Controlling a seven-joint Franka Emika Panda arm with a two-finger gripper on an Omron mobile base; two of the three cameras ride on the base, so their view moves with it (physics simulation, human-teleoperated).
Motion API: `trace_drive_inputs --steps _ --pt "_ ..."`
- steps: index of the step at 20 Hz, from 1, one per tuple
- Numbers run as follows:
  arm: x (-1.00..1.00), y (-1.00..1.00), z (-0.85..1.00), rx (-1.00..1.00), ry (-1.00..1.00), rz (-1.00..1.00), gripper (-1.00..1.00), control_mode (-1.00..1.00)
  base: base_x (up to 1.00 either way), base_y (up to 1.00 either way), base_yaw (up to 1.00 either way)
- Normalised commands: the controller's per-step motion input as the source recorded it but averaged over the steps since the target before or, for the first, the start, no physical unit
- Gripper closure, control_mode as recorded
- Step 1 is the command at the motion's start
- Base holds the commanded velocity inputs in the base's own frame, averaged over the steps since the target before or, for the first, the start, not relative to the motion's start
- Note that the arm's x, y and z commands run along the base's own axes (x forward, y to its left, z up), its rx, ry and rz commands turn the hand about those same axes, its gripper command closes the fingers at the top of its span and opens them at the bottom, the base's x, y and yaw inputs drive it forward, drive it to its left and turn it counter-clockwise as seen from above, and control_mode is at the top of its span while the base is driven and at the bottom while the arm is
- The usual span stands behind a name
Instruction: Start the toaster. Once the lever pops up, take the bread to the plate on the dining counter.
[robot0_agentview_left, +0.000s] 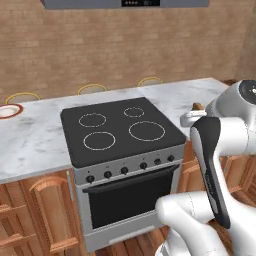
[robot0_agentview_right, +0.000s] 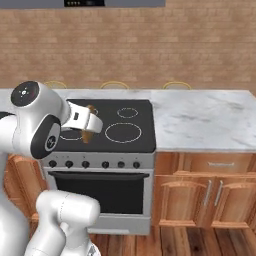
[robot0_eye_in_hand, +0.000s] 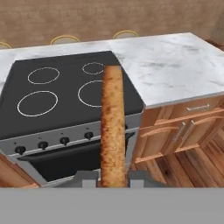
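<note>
step: carrying thin light-brown toast slice to round red-rimmed plate
claw: clamped on toast edge
next: go left along marble desk, lower flat

Dining counter: long island, white-grey veined marble top, brown wood cabinet fronts below.

Black four-ring cooktop is set flush into the top, over an oven front with a row of dark knobs. In the hand view the cooktop sits ahead and to the left of the hand, and bare marble runs ahead and to the right.

Plate, white centre with reddish-brown rim, lies on the marble at the far left edge of the left base view, well apart from the hand, beyond the cooktop. It is cut off by the frame.
</note>
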Motion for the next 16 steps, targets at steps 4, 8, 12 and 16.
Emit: trace_drive_inputs --steps 4,8,12,16 --pt "0.00 0.00 0.00 0.00 0.00 0.00 1.00 1.00 -0.05 0.90 0.13" --pt "0.00 0.00 0.00 0.00 0.00 0.00 1.00 1.00 0.00 0.96 0.10" --pt "0.00 0.00 0.00 0.00 0.00 0.00 1.00 1.00 0.00 1.00 0.06" --pt "0.00 0.00 0.00 0.00 0.00 0.00 1.00 1.00 0.00 0.97 0.01"
